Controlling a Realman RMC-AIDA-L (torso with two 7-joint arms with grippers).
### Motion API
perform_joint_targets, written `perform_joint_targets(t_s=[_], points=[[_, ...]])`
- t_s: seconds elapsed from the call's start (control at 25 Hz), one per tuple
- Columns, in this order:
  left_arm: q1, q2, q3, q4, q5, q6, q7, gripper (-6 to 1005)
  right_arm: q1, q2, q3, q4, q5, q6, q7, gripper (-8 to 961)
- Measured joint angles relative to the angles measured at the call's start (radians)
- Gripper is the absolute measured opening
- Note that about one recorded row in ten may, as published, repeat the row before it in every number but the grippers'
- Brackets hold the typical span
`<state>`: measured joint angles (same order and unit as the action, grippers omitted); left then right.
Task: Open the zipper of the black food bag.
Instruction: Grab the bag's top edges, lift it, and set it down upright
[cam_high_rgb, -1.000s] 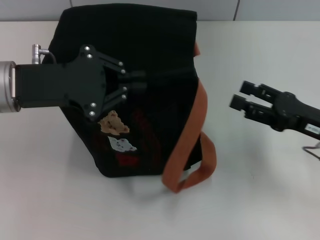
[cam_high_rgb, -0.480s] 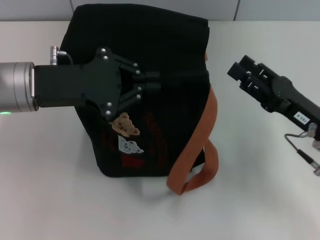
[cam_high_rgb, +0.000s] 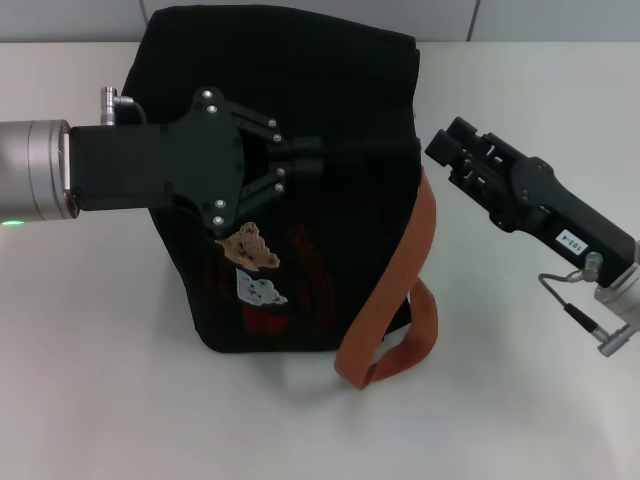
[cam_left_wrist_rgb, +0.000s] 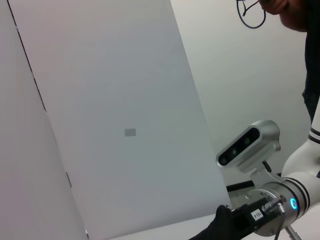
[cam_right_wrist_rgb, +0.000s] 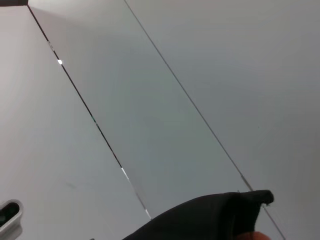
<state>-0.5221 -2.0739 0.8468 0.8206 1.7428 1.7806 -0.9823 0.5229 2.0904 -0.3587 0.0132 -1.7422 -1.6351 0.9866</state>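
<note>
The black food bag (cam_high_rgb: 340, 250) stands mid-table, showing bear patches, red lettering and an orange-brown strap (cam_high_rgb: 400, 290). My left gripper (cam_high_rgb: 308, 160) reaches in from the left over the bag's top. Its fingertips are pinched together on the zipper (cam_high_rgb: 365, 148), a thin line running toward the bag's right edge; the pull tab itself is hidden. My right gripper (cam_high_rgb: 443, 146) hovers just off the bag's upper right edge, open with nothing in it. A corner of the bag (cam_right_wrist_rgb: 200, 220) fills the bottom of the right wrist view. The bag (cam_left_wrist_rgb: 220, 231) does not show in the left wrist view.
The white table (cam_high_rgb: 520, 400) runs around the bag on all sides. A grey panelled wall (cam_high_rgb: 300, 10) stands behind it. The left wrist view shows the right arm's wrist camera (cam_left_wrist_rgb: 247, 145) against a pale wall.
The left gripper and the bag shifted to the right together a second ago. Since then the right gripper has swung left and up, close to the bag's right edge.
</note>
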Motion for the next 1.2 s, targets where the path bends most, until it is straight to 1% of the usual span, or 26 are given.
perform_joint_targets(t_s=[0.16,0.52,1.2], points=[[0.001,0.000,0.000,-0.006,-0.001,0.004,0.004,89,0.015,0.000,0.002,0.013,-0.001,0.003,-0.010,492],[0.002,0.000,0.001,-0.026,-0.007,0.009,0.011,89,0.064,0.000,-0.003,0.040,-0.004,0.072,-0.044,476],[-0.013,-0.003,0.015,-0.049,-0.007,-0.002,0.011,88,0.084,0.000,-0.009,0.053,-0.008,0.075,-0.044,447]])
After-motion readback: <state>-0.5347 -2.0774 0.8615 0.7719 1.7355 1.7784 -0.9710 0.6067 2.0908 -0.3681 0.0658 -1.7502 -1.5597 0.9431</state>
